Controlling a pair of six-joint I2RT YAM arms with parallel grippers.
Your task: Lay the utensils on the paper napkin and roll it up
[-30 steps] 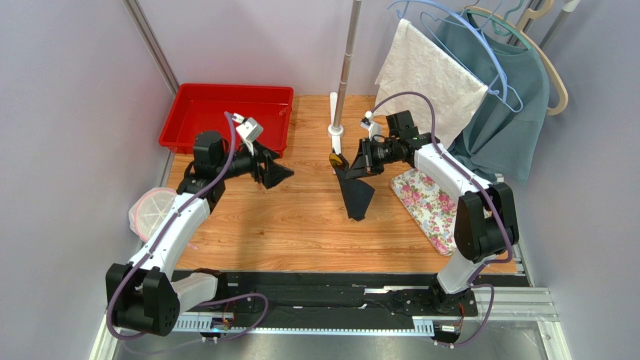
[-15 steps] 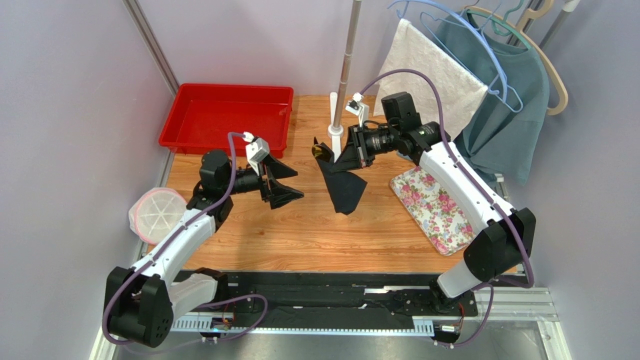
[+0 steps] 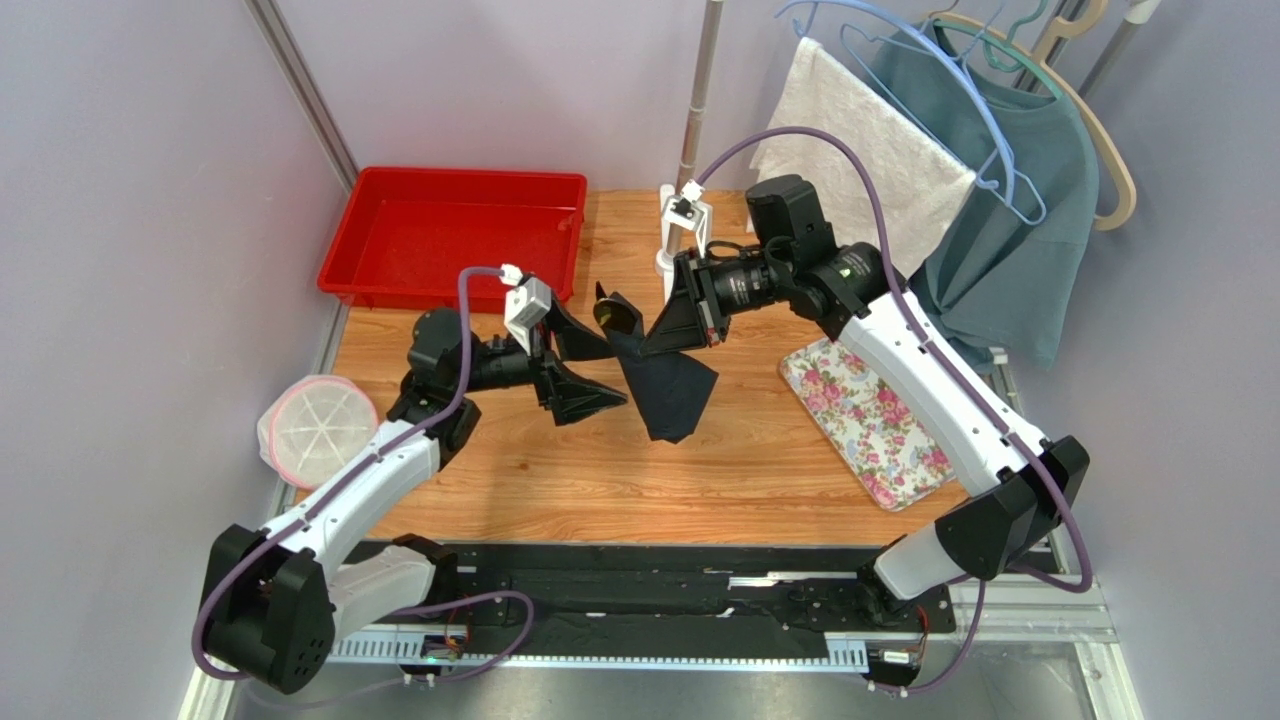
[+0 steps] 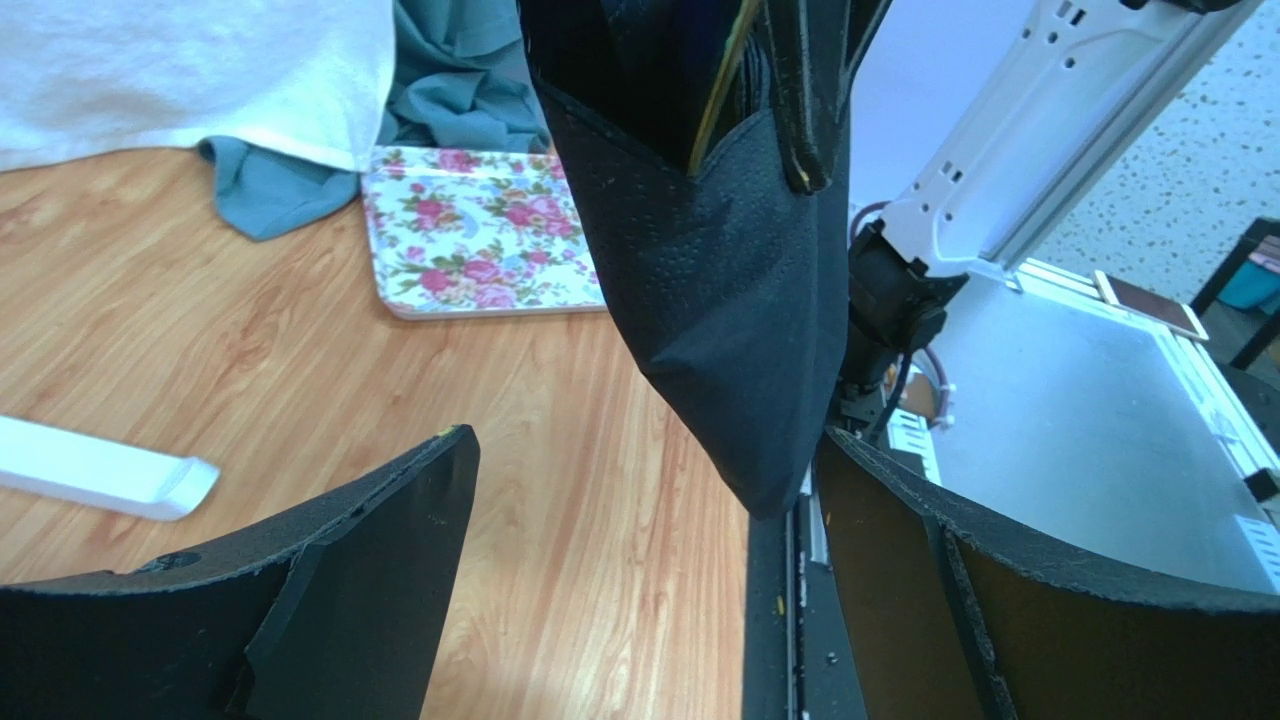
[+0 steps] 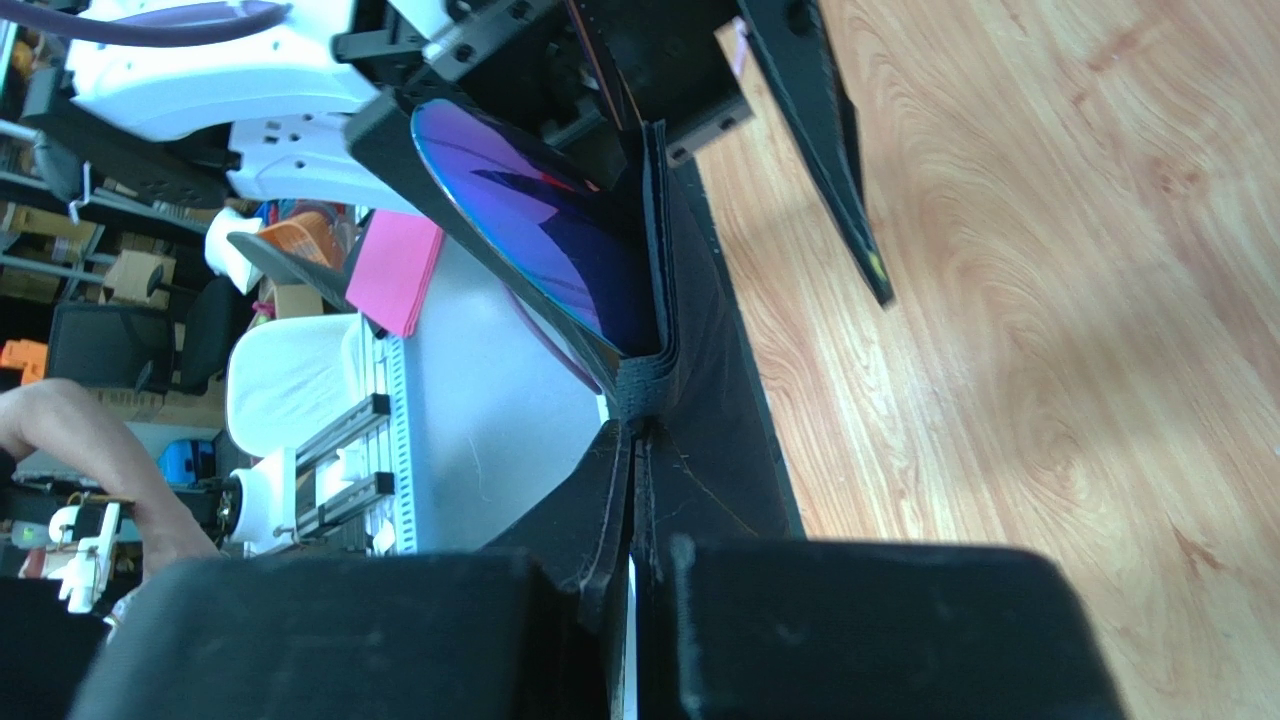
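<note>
Our right gripper [image 3: 661, 327] is clamped on a black cloth pouch, its two fingers pressed together over a folded black edge. The right wrist view shows that fold pinched tight between the pads. The pouch is up in the air, to the left of the floral mat [image 3: 872, 420] and well apart from it. From the grip it hangs down as a dark wedge that narrows to a point, and in the left wrist view that point hangs free. Sunglasses sit inside the pouch. We see one shiny curved end standing out of the top of the pouch, beyond the right fingertips, and a thin gold edge shows inside the fold in the left wrist view.

Our left gripper [image 3: 594, 368] is farther left of the mat, facing the hanging pouch with its fingers spread wide and nothing between them. It is just beside the pouch. We cannot tell whether its upper finger touches the fold.

The mat lies flat on the wooden table [image 3: 601, 465] at its right edge. Behind the mat hang a white cloth [image 3: 857, 150] and a teal garment [image 3: 1007, 225]. A red bin [image 3: 451, 225] sits far to the mat's left, at the back corner.
</note>
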